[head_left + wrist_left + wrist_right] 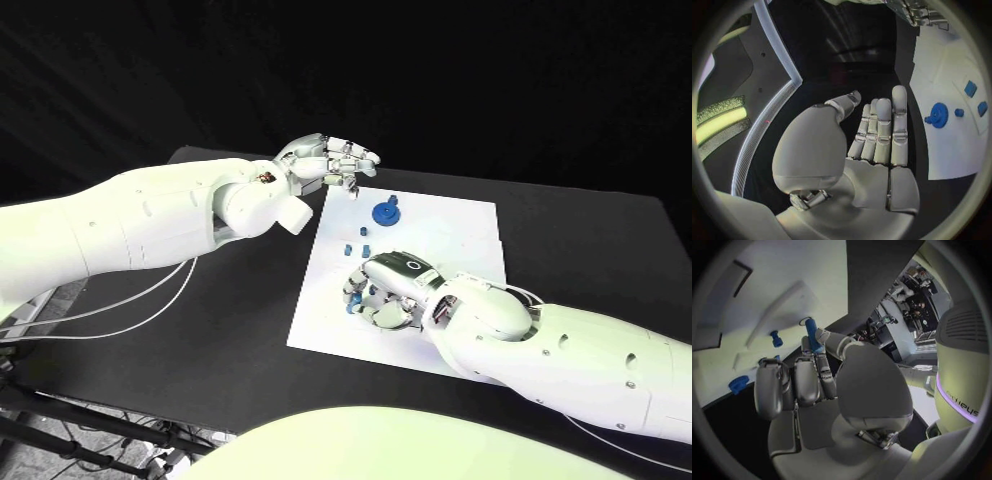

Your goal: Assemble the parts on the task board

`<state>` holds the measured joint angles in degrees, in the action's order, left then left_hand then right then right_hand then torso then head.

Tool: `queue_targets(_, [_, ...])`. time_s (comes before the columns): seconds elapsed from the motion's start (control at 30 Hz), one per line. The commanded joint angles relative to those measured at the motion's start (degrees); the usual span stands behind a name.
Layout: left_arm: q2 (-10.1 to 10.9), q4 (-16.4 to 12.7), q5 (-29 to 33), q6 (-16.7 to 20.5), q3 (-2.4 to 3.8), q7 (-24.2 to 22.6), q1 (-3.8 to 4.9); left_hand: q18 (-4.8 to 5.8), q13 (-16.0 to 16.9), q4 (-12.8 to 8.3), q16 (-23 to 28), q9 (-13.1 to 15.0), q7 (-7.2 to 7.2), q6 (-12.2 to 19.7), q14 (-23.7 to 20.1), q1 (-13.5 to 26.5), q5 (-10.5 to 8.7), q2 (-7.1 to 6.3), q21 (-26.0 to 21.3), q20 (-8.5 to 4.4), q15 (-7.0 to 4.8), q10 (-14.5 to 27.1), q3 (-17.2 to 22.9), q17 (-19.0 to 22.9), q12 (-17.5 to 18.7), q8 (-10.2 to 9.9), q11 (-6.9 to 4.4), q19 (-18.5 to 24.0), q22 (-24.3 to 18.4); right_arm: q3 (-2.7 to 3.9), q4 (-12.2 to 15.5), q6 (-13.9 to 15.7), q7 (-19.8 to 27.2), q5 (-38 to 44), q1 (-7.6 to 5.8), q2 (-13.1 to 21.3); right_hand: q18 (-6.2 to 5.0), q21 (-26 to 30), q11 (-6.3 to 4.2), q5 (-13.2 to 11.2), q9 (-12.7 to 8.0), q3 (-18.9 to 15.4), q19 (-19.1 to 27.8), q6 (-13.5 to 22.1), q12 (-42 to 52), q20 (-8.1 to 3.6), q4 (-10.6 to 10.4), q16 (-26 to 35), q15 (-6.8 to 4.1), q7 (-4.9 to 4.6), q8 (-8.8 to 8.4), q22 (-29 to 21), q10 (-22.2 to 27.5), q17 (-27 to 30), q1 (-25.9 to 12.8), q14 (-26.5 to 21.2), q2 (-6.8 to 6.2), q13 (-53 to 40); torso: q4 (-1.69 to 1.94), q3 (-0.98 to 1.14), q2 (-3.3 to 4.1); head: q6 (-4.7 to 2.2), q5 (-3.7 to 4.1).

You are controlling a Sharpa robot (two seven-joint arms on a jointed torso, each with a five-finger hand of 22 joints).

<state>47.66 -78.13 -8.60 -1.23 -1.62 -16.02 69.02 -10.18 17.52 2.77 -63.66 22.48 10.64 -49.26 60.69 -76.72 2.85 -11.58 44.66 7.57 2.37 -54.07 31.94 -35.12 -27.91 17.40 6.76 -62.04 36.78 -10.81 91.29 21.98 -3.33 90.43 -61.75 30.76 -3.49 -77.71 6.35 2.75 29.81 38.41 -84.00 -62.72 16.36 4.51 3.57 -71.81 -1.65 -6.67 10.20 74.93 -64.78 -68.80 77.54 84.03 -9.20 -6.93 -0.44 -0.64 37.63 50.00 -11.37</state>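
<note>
While the white task board [447, 225] lies mid-table, the left hand [329, 160] hovers off its ten-o'clock corner, fingers straight, together and empty in the left wrist view, and the right hand [387, 292] sits low over the board's seven-o'clock area, pinching a slim blue peg [811, 335] between thumb and fingers. I judge the step to be carrying this peg to its seat, which calls for holding it upright over a hole. A blue round part [387, 212] stands toward twelve o'clock with small blue pieces [362, 240] below it; the right hand hides any target hole, and the peg's lower end sticks out free of the fingers.
</note>
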Motion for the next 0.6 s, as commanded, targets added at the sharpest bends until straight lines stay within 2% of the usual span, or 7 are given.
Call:
queue_targets(0.03, [-0.08, -0.16, 0.33, -0.86, 0.04, -0.31, 0.07, -0.38, -0.03, 0.03, -0.37, 0.06, 0.08, 0.45, -0.44, 0.15, 0.22, 0.51, -0.26, 0.05, 0.1, 0.29, -0.19, 0.09, -0.39, 0.36, -0.04, -0.24, -0.06, -0.03, -0.33, -1.32, -0.05, 2.32, 0.14, -0.14, 0.83, 0.13, -3.85, 0.19, 0.09, 0.06, -1.38, -0.37, 2.05, -0.39, 0.31, 0.19, -0.27, -0.09, 0.33, 10.82, -4.11, 0.08, 1.12, 1.7, 1.09, -2.36, 0.01, 0.01, 0.01, 0.0, -0.21])
queue_targets(0.6, [0.05, -0.22, 0.33, -0.99, 0.05, -0.22, 0.08, -0.38, -0.03, 0.03, -0.37, 0.06, 0.08, 0.45, -0.44, 0.15, 0.22, 0.51, -0.26, 0.05, 0.1, 0.29, -0.19, 0.09, -0.39, 0.36, -0.04, -0.24, -0.06, -0.23, -0.99, -1.25, -3.99, 8.13, 0.69, -1.17, 0.83, 0.15, -3.81, 0.2, 0.11, 0.13, -1.37, -0.33, 1.99, -0.4, 0.4, 0.13, -0.25, -0.12, 0.32, 10.83, -4.09, 0.01, 1.04, 1.72, 1.1, -2.41, 0.01, 0.0, -0.03, 0.0, -0.11])
